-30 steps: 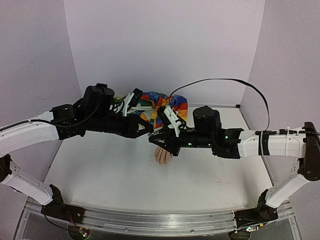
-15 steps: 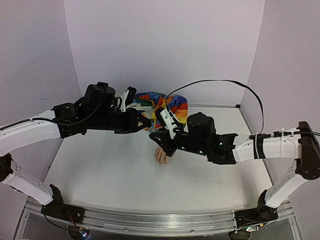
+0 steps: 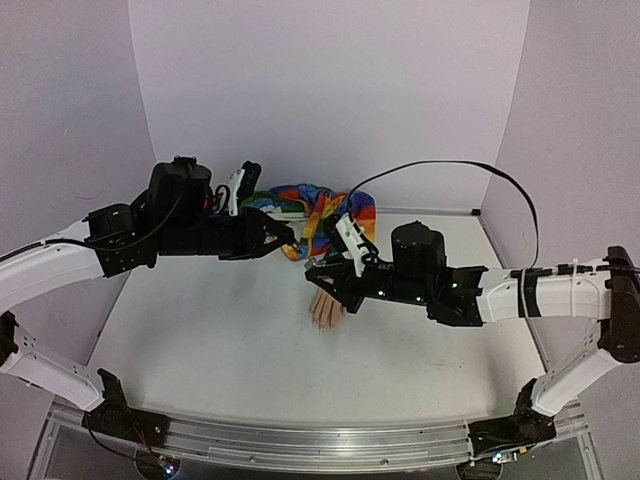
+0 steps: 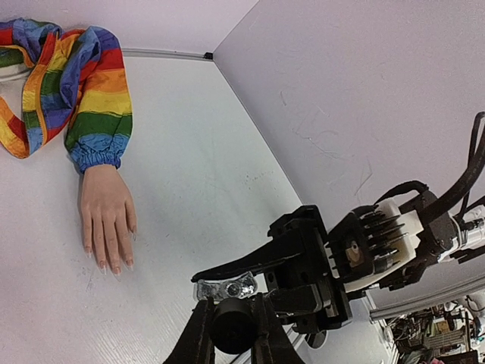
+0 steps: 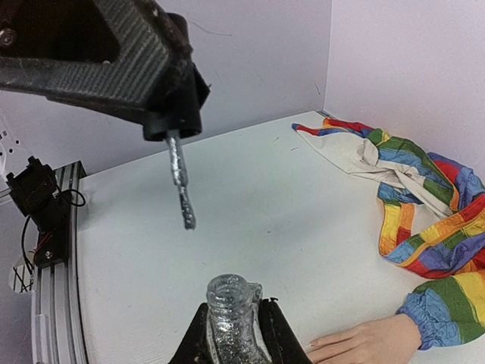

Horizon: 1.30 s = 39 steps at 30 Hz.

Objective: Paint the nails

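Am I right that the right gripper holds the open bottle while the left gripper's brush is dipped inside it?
Not quite: the brush in the left gripper hangs in the air, clear of the bottle, per the right wrist view. The right gripper holds the open bottle.

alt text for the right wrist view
The right gripper holds an open glitter bottle while the left gripper holds the brush above it. A mannequin hand in a rainbow sleeve lies on the table at right.

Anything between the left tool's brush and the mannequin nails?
Nothing visible. The nails lie uncovered; the right tool, holding the open bottle, hovers close beside the brush, near the mannequin hand's wrist.
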Motion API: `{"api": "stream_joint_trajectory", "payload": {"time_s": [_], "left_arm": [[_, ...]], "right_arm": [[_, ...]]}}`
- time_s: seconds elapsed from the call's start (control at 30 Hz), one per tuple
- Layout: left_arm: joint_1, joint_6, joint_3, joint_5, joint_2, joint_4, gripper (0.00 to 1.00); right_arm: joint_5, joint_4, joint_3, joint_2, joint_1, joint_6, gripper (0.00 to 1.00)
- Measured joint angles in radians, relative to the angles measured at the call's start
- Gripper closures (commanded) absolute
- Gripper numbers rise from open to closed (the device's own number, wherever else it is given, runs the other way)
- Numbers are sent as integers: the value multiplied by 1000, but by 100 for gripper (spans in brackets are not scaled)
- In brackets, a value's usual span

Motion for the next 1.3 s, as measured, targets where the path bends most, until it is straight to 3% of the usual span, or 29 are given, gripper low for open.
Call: {"api": "stream_joint_trajectory", "payload": {"time_s": [0.3,0.53,0.73,1.03,1.3], "left_arm": [[10,17,-3,-4,-1,1,100],[54,22,-4,90,34,3,100],[49,39,-4,146,224,28,100],[-94,97,-8,-24,449,58,100],[-108,98,-15,-142,542,151,100]], "right_arm": [[-8,4,-100,-99,-27,3,100],[-48,-70,-192,-262,-208,10,100],[-53,-159,-225,-397,-341,-13,100],[-45,-198,-277,-459,-372,-58,100],[-39,-190,-306,-465,-372,-69,100]]}}
